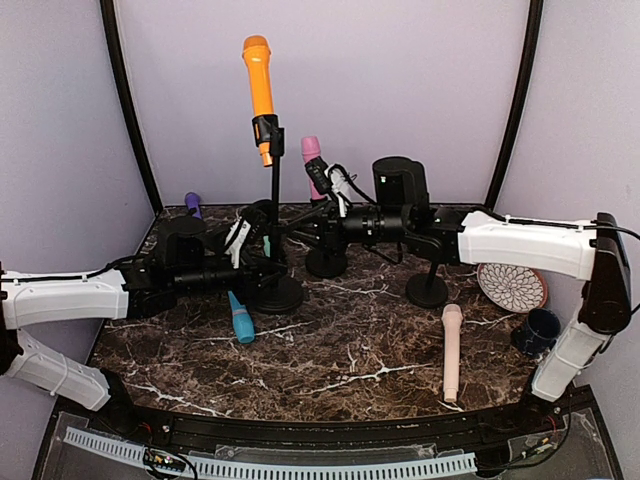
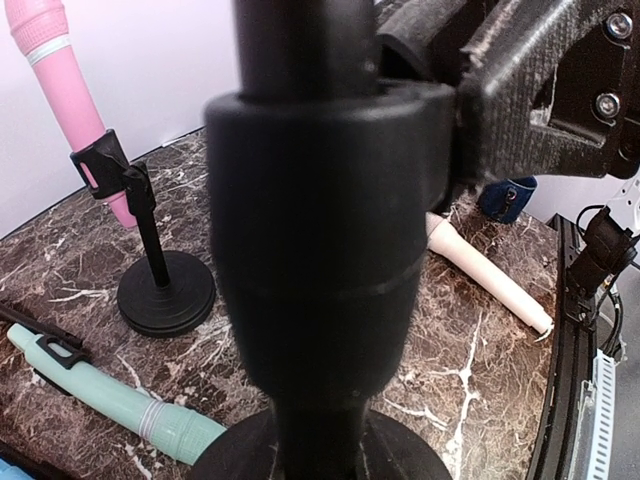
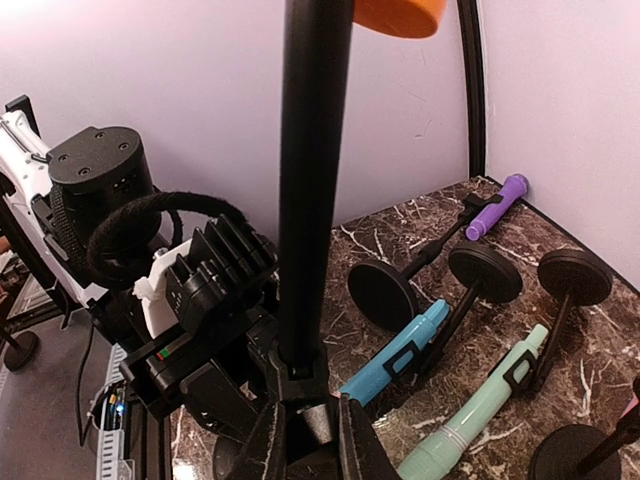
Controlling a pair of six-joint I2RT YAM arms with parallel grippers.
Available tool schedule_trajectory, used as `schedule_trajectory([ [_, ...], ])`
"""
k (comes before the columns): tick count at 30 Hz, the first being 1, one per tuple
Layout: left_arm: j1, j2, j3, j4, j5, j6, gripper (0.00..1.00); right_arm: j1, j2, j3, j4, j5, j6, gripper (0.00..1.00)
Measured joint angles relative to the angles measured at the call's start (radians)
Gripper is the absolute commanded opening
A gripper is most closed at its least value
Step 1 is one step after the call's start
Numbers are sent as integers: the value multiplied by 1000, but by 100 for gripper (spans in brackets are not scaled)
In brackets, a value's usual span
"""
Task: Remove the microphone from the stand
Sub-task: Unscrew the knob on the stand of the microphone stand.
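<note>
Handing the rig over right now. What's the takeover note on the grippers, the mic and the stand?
Left gripper: shut on the stand, low on the pole near the base.
Right gripper: shut on the stand, higher up the pole.
Orange microphone: upright in the clip at the top of the stand; neither gripper touches it.
Done: both arms hold the stand.
Left: pull the microphone out of the clip.
</note>
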Motion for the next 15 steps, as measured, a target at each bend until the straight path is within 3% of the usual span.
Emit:
schedule_trajectory([
  [8,2,2,0,-18,20,0,0,52,-24,0,-63,150,-154,0],
  [15,5,6,1,-29,71,5,0,151,-63,-26,-95,423,-365,4],
])
